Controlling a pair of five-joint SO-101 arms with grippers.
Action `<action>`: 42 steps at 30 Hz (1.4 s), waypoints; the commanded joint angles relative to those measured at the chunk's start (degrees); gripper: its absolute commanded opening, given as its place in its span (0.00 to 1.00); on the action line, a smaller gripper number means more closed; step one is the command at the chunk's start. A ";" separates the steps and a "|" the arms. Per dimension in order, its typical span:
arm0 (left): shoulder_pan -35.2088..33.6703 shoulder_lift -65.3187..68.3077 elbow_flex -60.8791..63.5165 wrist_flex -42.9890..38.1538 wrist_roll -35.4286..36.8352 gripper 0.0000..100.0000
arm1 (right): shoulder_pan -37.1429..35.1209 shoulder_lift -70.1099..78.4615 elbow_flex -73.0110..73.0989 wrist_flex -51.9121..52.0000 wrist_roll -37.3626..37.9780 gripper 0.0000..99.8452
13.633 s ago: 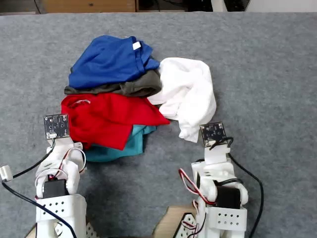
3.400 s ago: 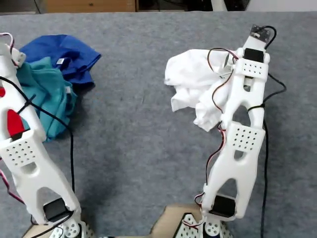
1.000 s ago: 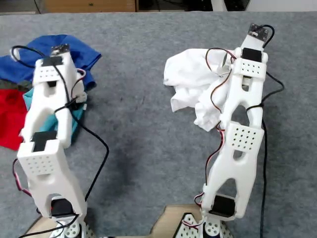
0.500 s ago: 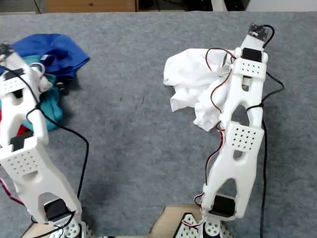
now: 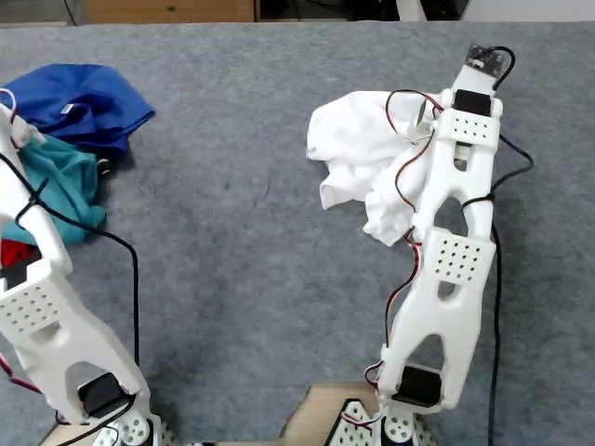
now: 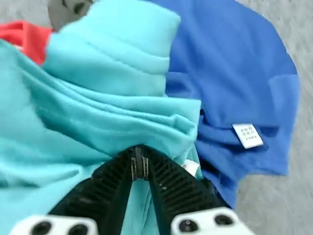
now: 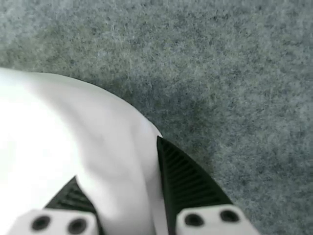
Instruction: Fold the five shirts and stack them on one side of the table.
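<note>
High view: a grey, felt-like worktop (image 5: 242,269) runs to wooden furniture (image 5: 167,9) at its far edge. On the left side, the left claw (image 6: 139,166) is clenched on a teal shirt (image 6: 98,107) that lies against a blue shirt (image 6: 230,73) and a red shirt (image 6: 24,34). The right claw (image 7: 122,196) grips a crumpled white shirt (image 7: 58,137), well apart from the others.

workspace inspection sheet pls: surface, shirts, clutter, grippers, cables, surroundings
surface: grey felt table
job's things: blue shirt, teal shirt and red shirt heaped on the left arm's side; white shirt crumpled apart from them; none folded
clutter: nothing seen
grippers: left gripper shut on teal shirt; right gripper holds white shirt
cables: black cable trails over the table by the left arm; wires run along the right arm
surroundings: wooden furniture beyond the far edge
</note>
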 commanded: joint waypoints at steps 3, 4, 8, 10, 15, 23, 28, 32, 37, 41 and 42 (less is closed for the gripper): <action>11.25 -4.09 -17.32 20.40 0.44 0.02 | -0.84 -0.40 -2.42 0.18 -0.18 0.06; 14.07 -4.26 -20.40 23.47 0.44 0.02 | -1.01 -0.40 -2.42 0.18 -0.18 0.06; 25.41 -3.38 -25.14 28.92 0.44 0.02 | -1.10 -0.40 -2.42 0.18 -0.18 0.06; 29.19 -2.86 -22.51 28.84 0.18 0.02 | -1.19 -0.40 -2.42 0.18 -0.09 0.06; 35.16 4.44 -13.45 24.18 2.90 0.02 | -2.15 -0.40 -2.33 0.79 3.60 0.06; 36.13 17.10 -6.07 9.32 7.56 0.02 | -6.55 -0.40 -1.80 2.64 13.54 0.06; 30.77 17.54 -7.03 7.38 7.74 0.02 | -8.40 -0.75 -0.31 2.64 15.91 0.08; 28.48 17.54 -7.03 4.92 7.74 0.02 | -10.95 -1.71 -3.91 8.53 15.65 0.14; 27.96 17.54 -7.03 4.84 7.74 0.02 | -11.38 -4.88 -15.87 18.02 16.00 0.15; 27.96 17.54 -7.03 4.84 7.74 0.02 | -10.07 -7.43 -29.67 23.21 19.25 0.15; 27.96 17.54 -7.03 4.84 7.74 0.02 | -10.33 -7.78 -32.48 23.82 20.84 0.15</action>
